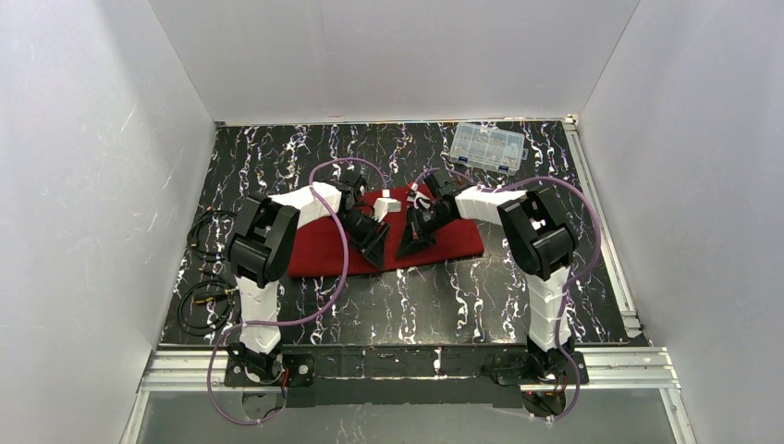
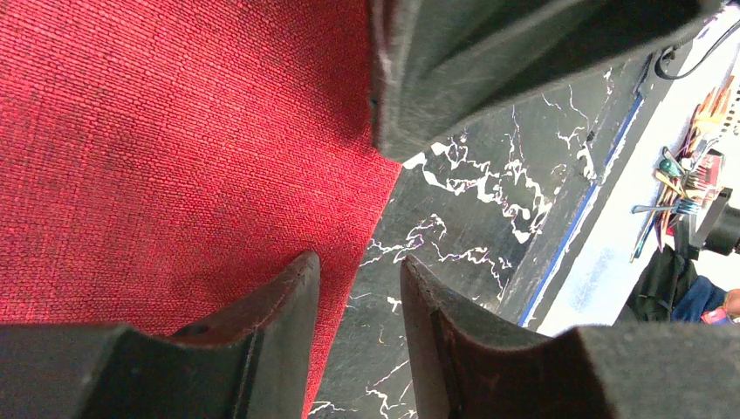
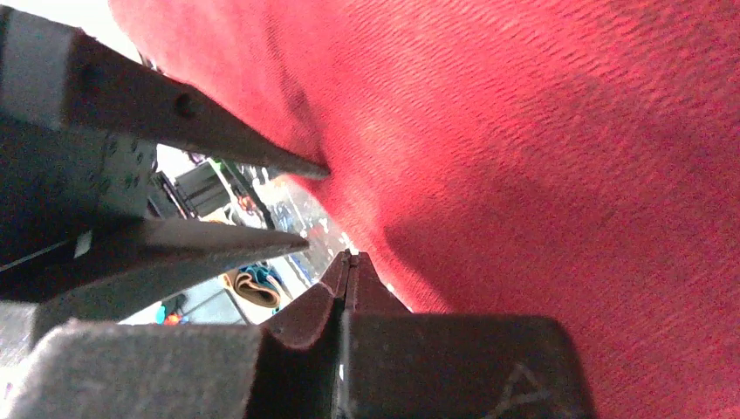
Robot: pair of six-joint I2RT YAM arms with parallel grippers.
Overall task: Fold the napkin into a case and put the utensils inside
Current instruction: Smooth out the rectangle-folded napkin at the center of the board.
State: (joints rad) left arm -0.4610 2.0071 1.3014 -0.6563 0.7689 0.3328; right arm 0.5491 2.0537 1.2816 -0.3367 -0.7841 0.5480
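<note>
The deep red napkin (image 1: 324, 248) lies spread flat in the middle of the black marbled table (image 1: 388, 305). Both grippers are at its near edge, close together. My left gripper (image 1: 376, 248) is open, and in the left wrist view (image 2: 359, 262) it straddles the cloth's edge (image 2: 174, 140), one finger over cloth and one over table. My right gripper (image 1: 410, 244) is shut, and its tips (image 3: 349, 258) sit at the edge of the napkin (image 3: 541, 157), which bulges there. Small white parts of my grippers show toward the far edge. No folded case shows.
A clear plastic compartment box (image 1: 487, 146) stands at the back right. Black cables (image 1: 208, 277) lie coiled at the table's left edge. White walls close in three sides, and an aluminium rail (image 1: 407, 361) runs along the near edge.
</note>
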